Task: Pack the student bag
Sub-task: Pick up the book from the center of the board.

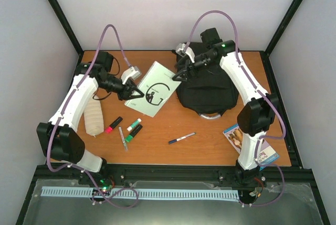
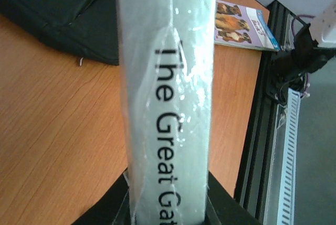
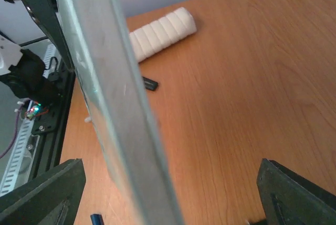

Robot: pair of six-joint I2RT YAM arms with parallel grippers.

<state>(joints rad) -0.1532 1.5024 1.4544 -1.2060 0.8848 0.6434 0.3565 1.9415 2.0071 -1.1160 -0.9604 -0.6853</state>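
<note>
The student bag [image 1: 207, 91] is a black backpack lying at the back right of the table; its edge shows in the left wrist view [image 2: 58, 10]. A pale green book [image 1: 156, 88] titled "The Great Gatsby" is held up in the air just left of it. My left gripper [image 1: 134, 91] is shut on the book, with the spine [image 2: 168, 104] running up from between its fingers [image 2: 167, 212]. My right gripper [image 1: 178, 75] hovers at the book's far right corner, open wide. The book's edge [image 3: 115, 109] passes between its spread fingertips [image 3: 170, 199] without touching them.
A cream ribbed pouch [image 1: 93, 118] lies at the left, also seen from the right wrist [image 3: 160, 33]. Beside it are a red highlighter [image 1: 113, 124], green markers [image 1: 134, 129] and a thin pen [image 1: 123, 138]. A blue pen [image 1: 181, 138] lies mid-table. A dog-cover booklet [image 1: 249, 143] sits front right.
</note>
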